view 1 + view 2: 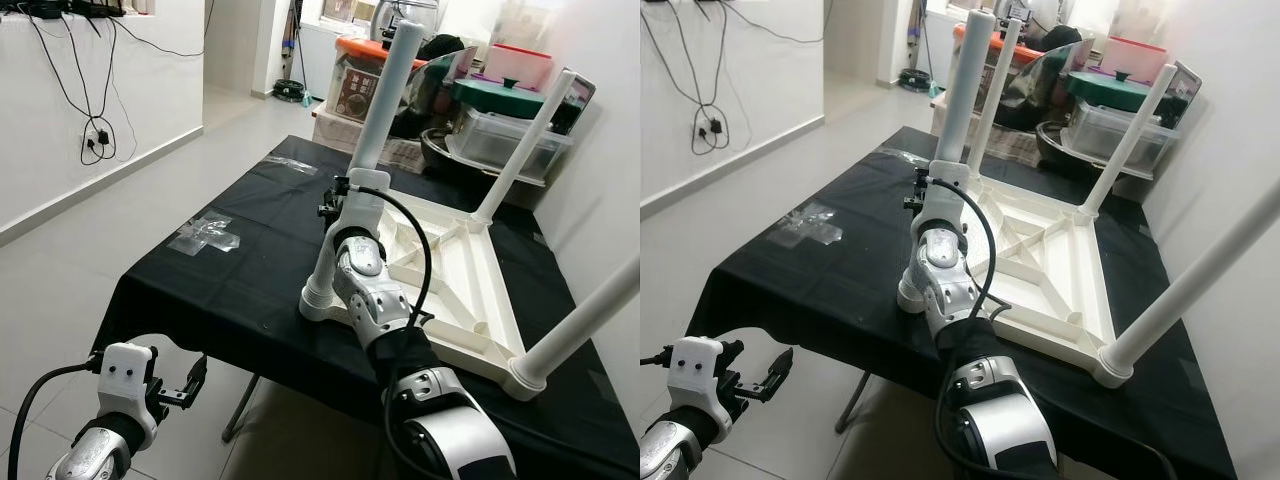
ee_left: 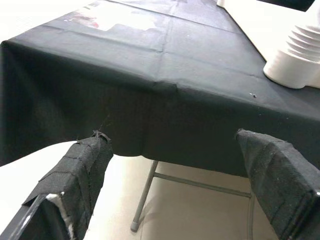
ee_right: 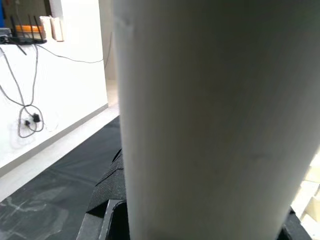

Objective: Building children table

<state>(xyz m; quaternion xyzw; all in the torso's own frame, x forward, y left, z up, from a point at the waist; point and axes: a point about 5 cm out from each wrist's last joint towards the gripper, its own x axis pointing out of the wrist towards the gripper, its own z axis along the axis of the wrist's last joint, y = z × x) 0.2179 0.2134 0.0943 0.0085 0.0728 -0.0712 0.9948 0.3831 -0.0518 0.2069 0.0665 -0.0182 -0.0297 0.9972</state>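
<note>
The white children's table lies upside down on a bigger table covered with a black cloth, and its four white legs point up. I see its ribbed underside between the legs. The near left leg stands at the corner closest to me, with its ringed white base resting on the black cloth.

My right pincer is up against this near left leg, about at the middle of its height — my silver right arm rises from below along the same leg. In the right wrist view the white tube stands just in front of the camera, and I see black finger parts at its side, touching it. The fingers seem to be clenched around the leg, so I am grasping it.

My left pincer is low, in front of the near left edge of the black cloth and apart from the children's table. Its two black fingers are spread wide — nothing is between them. Beyond them I see the hanging cloth edge and a grey metal leg of the big table on the pale floor.

Some clear tape is stuck on the cloth to the left. Plastic storage boxes stand behind the table, and black cables hang on the white wall.
</note>
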